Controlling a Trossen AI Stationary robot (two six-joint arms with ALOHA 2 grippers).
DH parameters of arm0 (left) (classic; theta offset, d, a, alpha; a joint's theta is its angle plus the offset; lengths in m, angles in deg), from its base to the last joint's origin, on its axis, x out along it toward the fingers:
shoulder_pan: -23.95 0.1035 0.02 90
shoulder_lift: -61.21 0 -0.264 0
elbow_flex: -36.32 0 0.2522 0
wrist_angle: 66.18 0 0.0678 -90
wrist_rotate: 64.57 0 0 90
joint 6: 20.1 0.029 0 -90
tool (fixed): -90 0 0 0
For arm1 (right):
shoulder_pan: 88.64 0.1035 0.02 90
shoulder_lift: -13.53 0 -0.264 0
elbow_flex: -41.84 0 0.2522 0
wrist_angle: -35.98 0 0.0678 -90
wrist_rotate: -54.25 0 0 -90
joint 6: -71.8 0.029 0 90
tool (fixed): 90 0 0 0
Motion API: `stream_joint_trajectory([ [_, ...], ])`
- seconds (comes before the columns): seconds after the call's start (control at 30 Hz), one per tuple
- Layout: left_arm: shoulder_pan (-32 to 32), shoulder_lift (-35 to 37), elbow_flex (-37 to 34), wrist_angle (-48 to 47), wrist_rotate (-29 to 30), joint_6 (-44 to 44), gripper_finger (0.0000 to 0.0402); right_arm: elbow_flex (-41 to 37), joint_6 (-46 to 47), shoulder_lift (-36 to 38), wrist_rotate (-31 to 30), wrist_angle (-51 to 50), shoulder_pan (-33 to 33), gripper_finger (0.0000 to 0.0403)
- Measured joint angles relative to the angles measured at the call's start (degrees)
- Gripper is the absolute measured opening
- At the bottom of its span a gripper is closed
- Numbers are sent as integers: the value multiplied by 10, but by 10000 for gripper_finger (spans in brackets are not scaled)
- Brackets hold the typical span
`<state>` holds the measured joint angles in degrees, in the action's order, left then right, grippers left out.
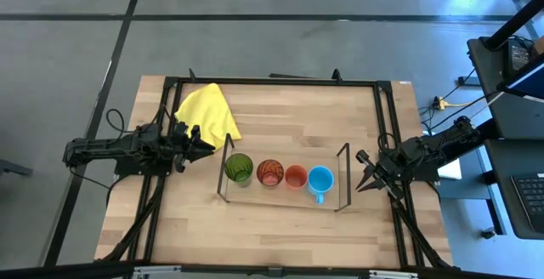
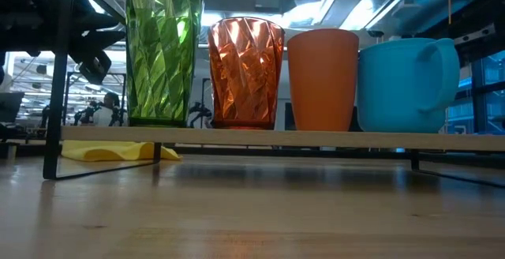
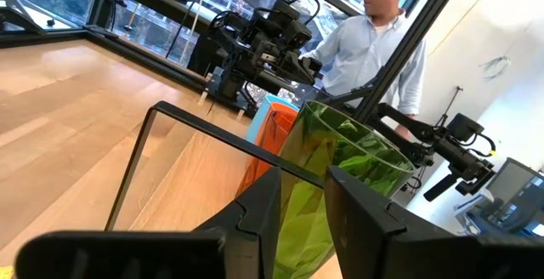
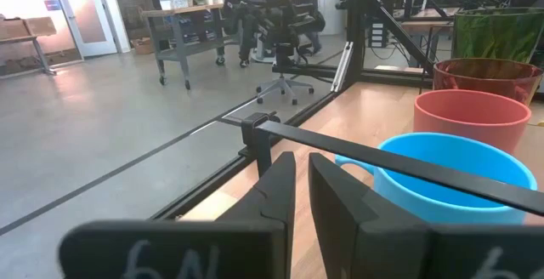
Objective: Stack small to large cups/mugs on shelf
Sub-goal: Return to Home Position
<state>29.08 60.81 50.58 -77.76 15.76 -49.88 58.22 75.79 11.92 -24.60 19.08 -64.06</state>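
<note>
Four cups stand upright in a row on the wire shelf (image 1: 285, 196). From the table's left they are the green tumbler (image 1: 239, 167), red-orange patterned cup (image 1: 269, 173), plain orange cup (image 1: 296, 176) and light blue mug (image 1: 320, 179). In the low view they rest by their bases on the shelf's board (image 2: 276, 138). My left gripper (image 1: 208, 145) is left of the shelf's left end frame, pointing at the green tumbler (image 3: 340, 160), slightly open and empty. My right gripper (image 1: 364, 177) is right of the shelf's right end frame, facing the blue mug (image 4: 450, 173), shut and empty.
A yellow cloth (image 1: 206, 113) lies on the table behind my left gripper, near the far left corner. The black table frame (image 1: 272, 81) runs around the tabletop. A person (image 3: 374, 41) stands beyond the table. Bare wood lies in front of the shelf.
</note>
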Motion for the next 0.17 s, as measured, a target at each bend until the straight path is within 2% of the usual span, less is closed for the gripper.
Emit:
stream_joint_trajectory([
  [0.17,0,0,0,0,0,0,87,0,0,0,0,0,0,39],
])
